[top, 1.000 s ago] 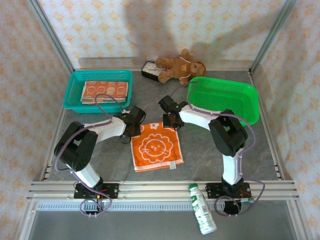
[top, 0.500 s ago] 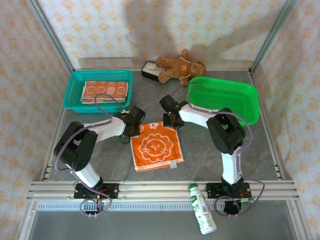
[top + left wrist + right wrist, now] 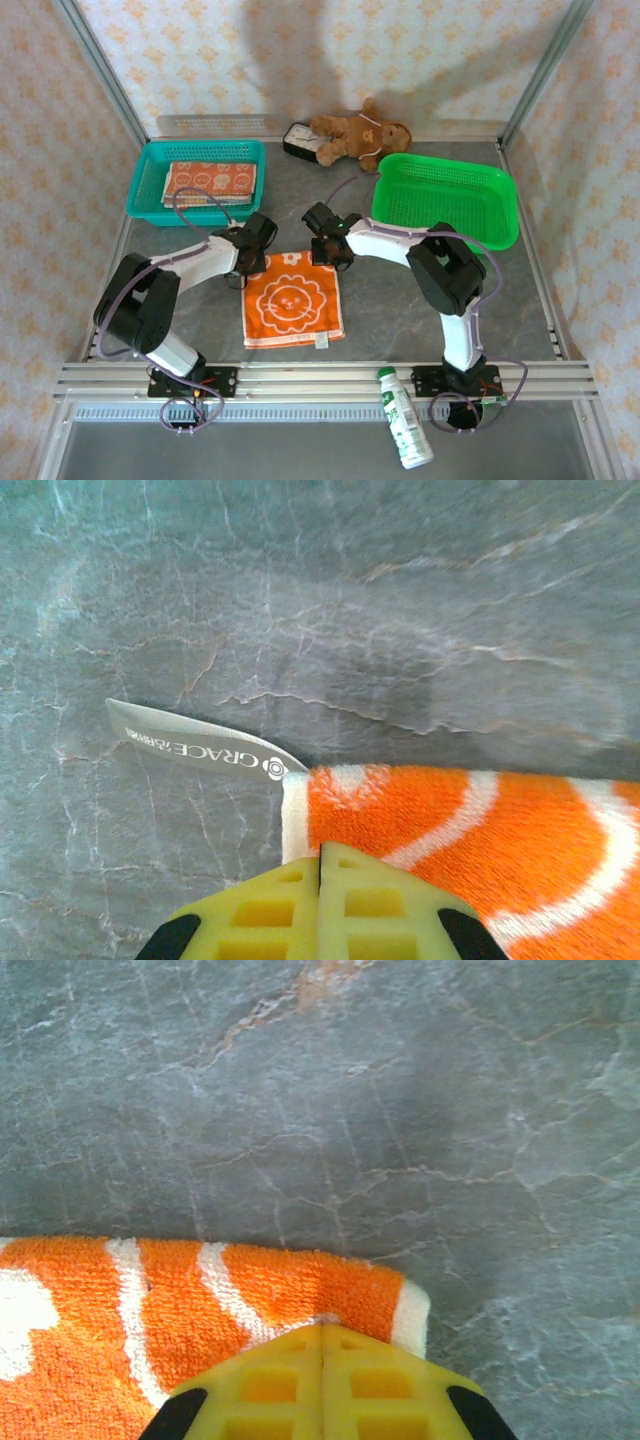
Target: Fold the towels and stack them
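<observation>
Pinched shut on towel [image 3: 292, 300] corners at the tips of left gripper [image 3: 320, 848] and right gripper [image 3: 322, 1328]; soft, light, floppy, so best taken by corners, likely sagging between.

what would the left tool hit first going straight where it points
Probably the bare table just past the towel corner that the left tool pinches; depth is hard to judge.
</observation>
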### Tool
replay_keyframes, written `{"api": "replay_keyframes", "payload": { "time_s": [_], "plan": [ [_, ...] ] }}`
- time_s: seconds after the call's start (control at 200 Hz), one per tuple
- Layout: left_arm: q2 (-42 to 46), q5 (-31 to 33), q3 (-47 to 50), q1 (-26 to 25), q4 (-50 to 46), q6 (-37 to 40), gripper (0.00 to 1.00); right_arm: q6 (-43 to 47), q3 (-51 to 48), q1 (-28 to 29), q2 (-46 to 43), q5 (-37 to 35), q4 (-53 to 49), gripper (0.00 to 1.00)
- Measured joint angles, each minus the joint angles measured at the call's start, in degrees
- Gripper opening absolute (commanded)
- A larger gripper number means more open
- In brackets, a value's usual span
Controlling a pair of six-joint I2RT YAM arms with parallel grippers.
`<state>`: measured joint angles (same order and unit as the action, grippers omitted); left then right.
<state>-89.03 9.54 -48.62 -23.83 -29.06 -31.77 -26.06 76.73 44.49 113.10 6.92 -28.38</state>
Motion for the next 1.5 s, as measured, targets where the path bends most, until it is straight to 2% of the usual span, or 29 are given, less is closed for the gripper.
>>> {"api": "replay_keyframes", "payload": {
  "time_s": [0.08, 0.275, 0.56, 0.851, 1.361, 1.501],
  "plan": [
    [2.12, -0.76, -0.24, 0.76, -0.07, 0.24, 0.12, 0.20, 0.22, -0.79, -0.74, -0.07, -0.63, 0.02],
    [1.99, -3.52, -1.44, 5.84, 0.20, 0.39, 0.21, 0.15, 0.70, -3.96, -2.69, -0.02, -0.74, 0.10],
    [-3.65, -6.47, -2.78, 7.82, 1.90, 1.36, 0.22, 0.24, 0.87, -5.81, -2.67, 1.27, -0.76, 0.16],
    [-5.33, -7.96, -2.78, 8.24, 3.17, 1.92, 0.24, 0.59, 0.94, -5.86, -0.63, 3.69, -0.74, 0.22],
    [-6.12, -8.94, -2.78, 8.24, 4.50, 1.95, 0.26, 0.63, 0.92, -5.92, 0.66, 6.93, -0.66, 0.27],
    [-6.12, -9.11, -2.78, 8.24, 4.55, 2.23, 0.26, 0.85, 0.92, -5.92, 0.66, 7.39, -0.63, 0.24]
  ]
}}
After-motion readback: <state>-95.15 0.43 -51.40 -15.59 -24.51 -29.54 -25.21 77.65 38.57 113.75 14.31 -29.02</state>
